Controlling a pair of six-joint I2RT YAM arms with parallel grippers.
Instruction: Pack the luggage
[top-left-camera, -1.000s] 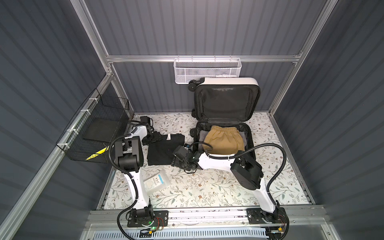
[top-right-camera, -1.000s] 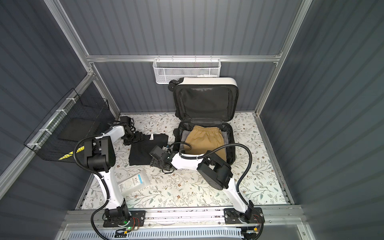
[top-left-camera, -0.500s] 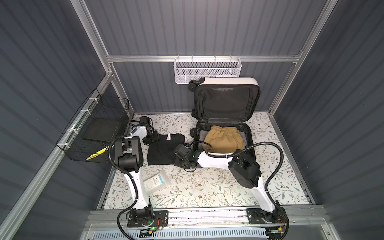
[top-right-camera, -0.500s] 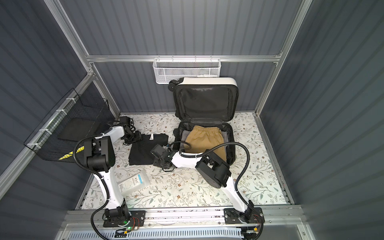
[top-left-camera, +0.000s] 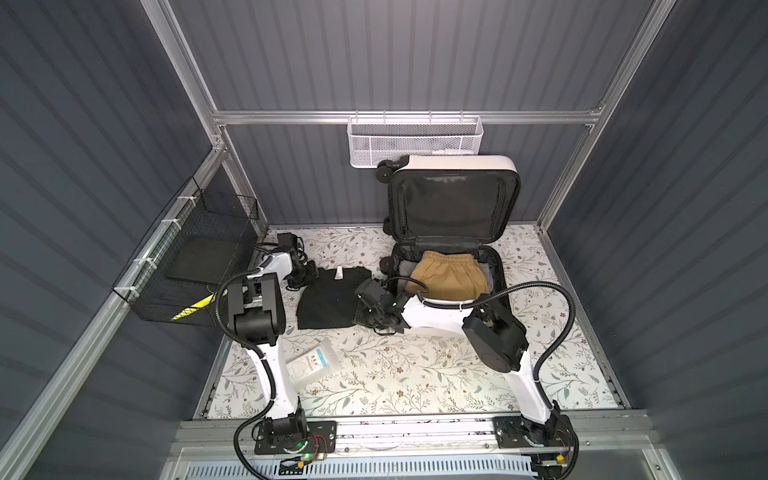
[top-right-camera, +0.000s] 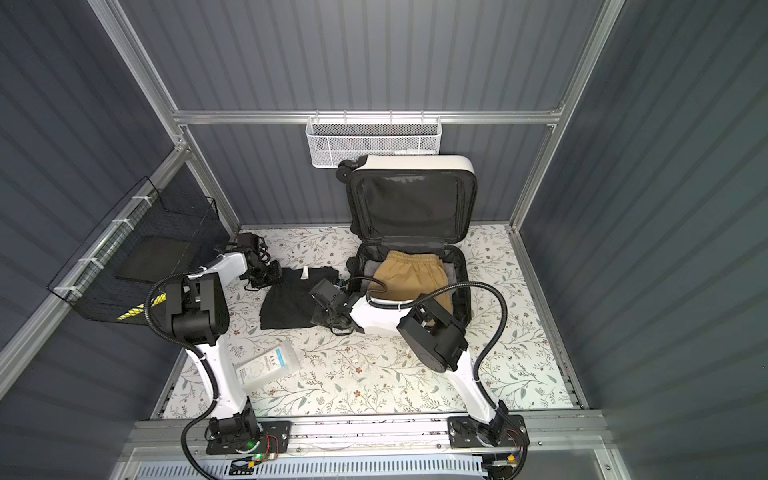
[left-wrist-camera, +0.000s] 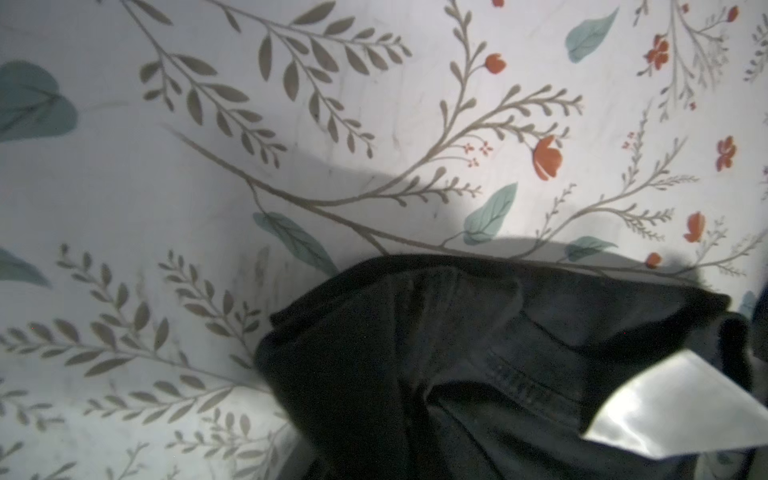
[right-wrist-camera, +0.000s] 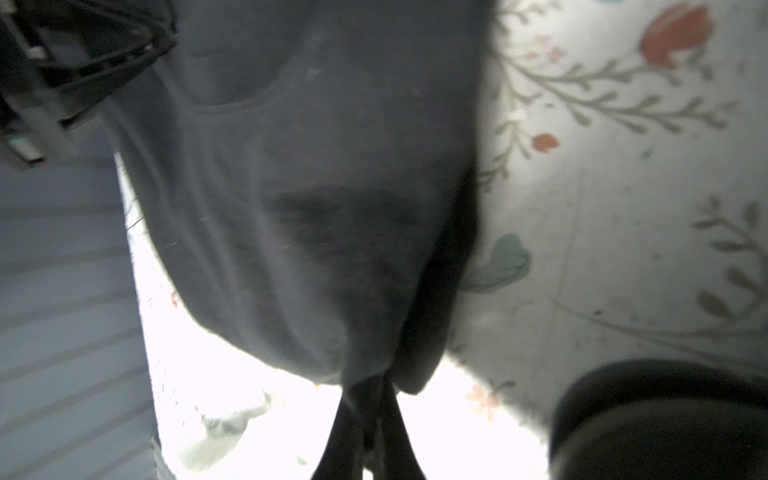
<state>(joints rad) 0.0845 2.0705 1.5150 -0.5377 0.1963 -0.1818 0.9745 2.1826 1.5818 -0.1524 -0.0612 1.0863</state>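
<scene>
Seems to be at the pick-up of the black shirt (top-left-camera: 328, 299), spread flat on the bench (top-left-camera: 415, 374) just left of the suitcase (top-left-camera: 457, 160). Finds that suitcase open at the back of the bench, lid upright against the rear wall, tan shorts (top-left-camera: 446, 278) in the lower half. Pinches the shirt's near right corner in the right hand (right-wrist-camera: 368, 415), clenched on a gathered fold of cloth. Places the left hand (top-left-camera: 309, 277) at the shirt's far left corner, clenched on the cloth there. Calls next, by the look of it, for a joint lift of both corners, a carry to the right over the case's side wall and a lowering onto the shorts. Needs enough height to clear that wall, and care against dragging loose cloth across the zip. Leaves a clear packet (top-left-camera: 313, 365) with a blue label unpacked near the left arm's base. Gives the whole layout, case, shorts and packet, in both top views only. Gives the pinch itself, cloth bunched between dark fingers, in the right wrist view alone. Offers in the left wrist view just a rumpled shirt corner on the flowered bench cover and a shiny pale flap, perhaps the neck label, with no fingers showing.
</scene>
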